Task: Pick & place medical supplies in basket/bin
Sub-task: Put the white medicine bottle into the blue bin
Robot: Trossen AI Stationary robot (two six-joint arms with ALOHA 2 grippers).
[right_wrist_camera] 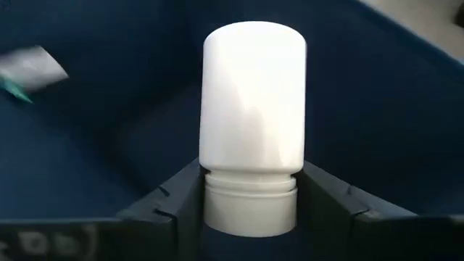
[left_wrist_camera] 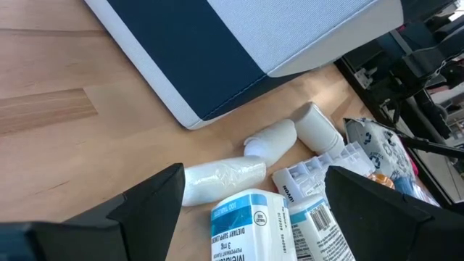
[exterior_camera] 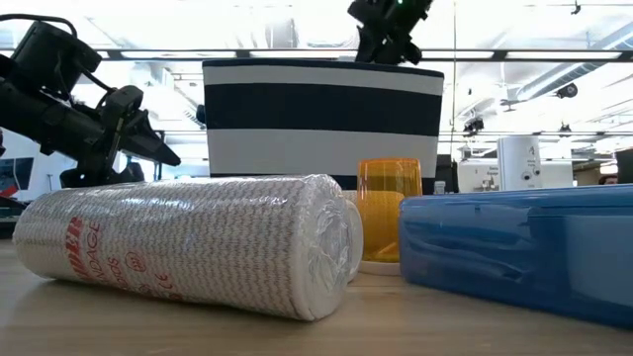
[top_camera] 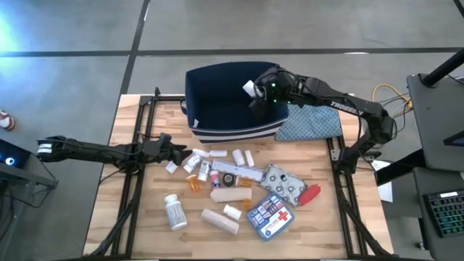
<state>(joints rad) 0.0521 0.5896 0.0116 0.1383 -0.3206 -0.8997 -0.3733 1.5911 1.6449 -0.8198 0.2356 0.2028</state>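
Your right pincer [top_camera: 255, 90]: over the open top of the navy bin [top_camera: 217, 101], fingers closed on the neck of a white pill bottle [right_wrist_camera: 253, 123]; the right wrist view shows the bottle clamped at its ribbed collar, with the bin's dark interior behind it.

Your left pincer [top_camera: 176, 154]: low over the desk [top_camera: 145, 217], just left of the supplies and in front of the bin's near left corner, fingers spread wide with nothing between them; its wrist view looks past both fingers [left_wrist_camera: 145, 203] at a labelled bottle [left_wrist_camera: 243, 228] and white rolls lying beside the bin's striped base.

Navy bin: at the desk's far edge, white stripes along its near wall; you can see a small pale item [right_wrist_camera: 29, 69] lying inside, in the right wrist view.

Patterned cloth [top_camera: 310, 122]: touching the bin's right side.

Supplies you still have on the desk, in front of the bin:
- white bottle with studded cap [top_camera: 174, 212], left
- orange vial [top_camera: 193, 184]
- beige bandage rolls [top_camera: 220, 221]
- silver blister pack [top_camera: 284, 183]
- red tool [top_camera: 310, 193], just beside the blister pack
- blue first-aid pouch [top_camera: 270, 214], red cross facing up
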